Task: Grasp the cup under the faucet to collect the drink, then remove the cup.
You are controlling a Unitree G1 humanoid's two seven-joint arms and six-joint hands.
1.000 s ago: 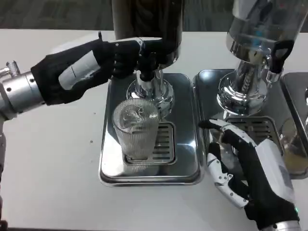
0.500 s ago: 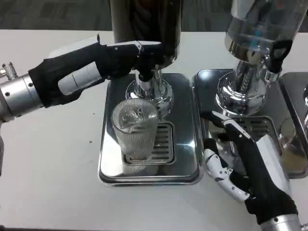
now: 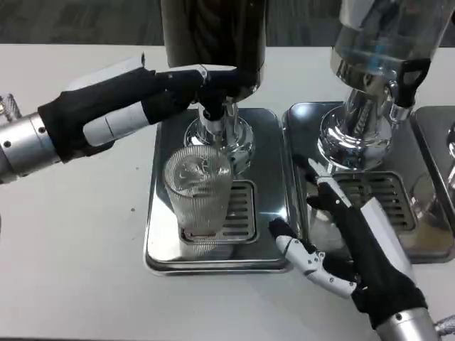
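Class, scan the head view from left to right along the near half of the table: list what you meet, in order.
Ribbed glass cup on the left drip tray → right hand, open beside it → right drip tray.

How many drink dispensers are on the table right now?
2 plainly: the dark dispenser above the ribbed cup, and a clear dispenser to its right. A tray edge at far right suggests another, cut off.
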